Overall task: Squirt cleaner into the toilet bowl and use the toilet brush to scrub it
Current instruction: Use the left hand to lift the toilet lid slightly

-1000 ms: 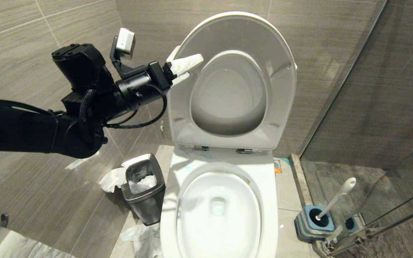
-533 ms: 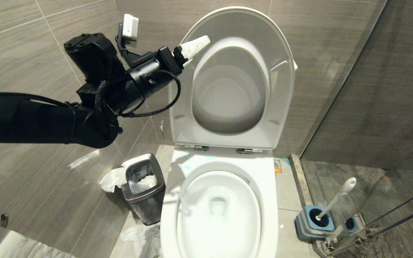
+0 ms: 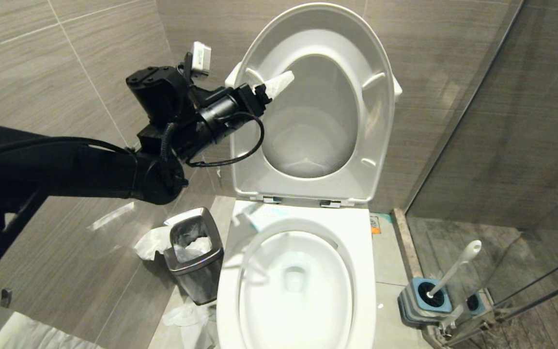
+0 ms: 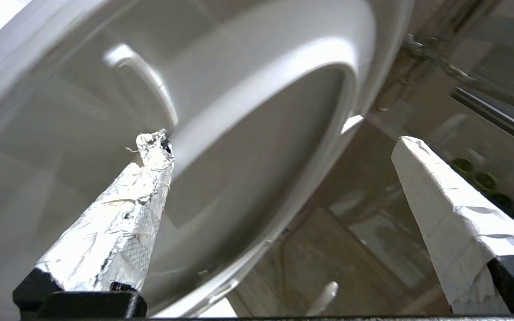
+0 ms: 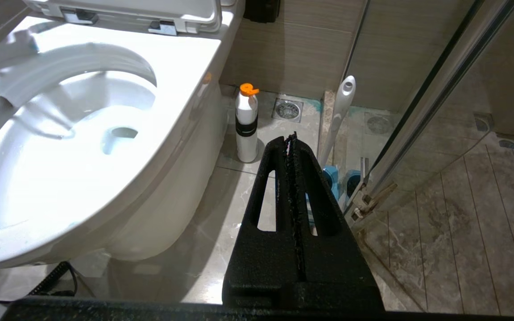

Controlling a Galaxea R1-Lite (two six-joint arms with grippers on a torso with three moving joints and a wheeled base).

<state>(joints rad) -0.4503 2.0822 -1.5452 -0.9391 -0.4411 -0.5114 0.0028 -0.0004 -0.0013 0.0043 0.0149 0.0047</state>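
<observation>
White toilet brush (image 3: 453,271) stands in its holder (image 3: 424,301) by the glass, well apart from the released left end effector (image 3: 279,85) at the raised lid (image 3: 376,58).

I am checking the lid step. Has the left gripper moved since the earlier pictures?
Yes. The left gripper moved rightward and at the raised toilet lid.

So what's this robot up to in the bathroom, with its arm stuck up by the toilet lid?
The left gripper is raised against the upturned seat and lid, its wrapped fingers spread wide and holding nothing. The toilet bowl below is uncovered, with faint blue streaks of cleaner on the rim near the hinges. The toilet brush stands in its blue holder on the floor, and a white bottle with an orange cap stands beside the bowl. The right gripper hangs shut and empty, low beside the bowl.
</observation>
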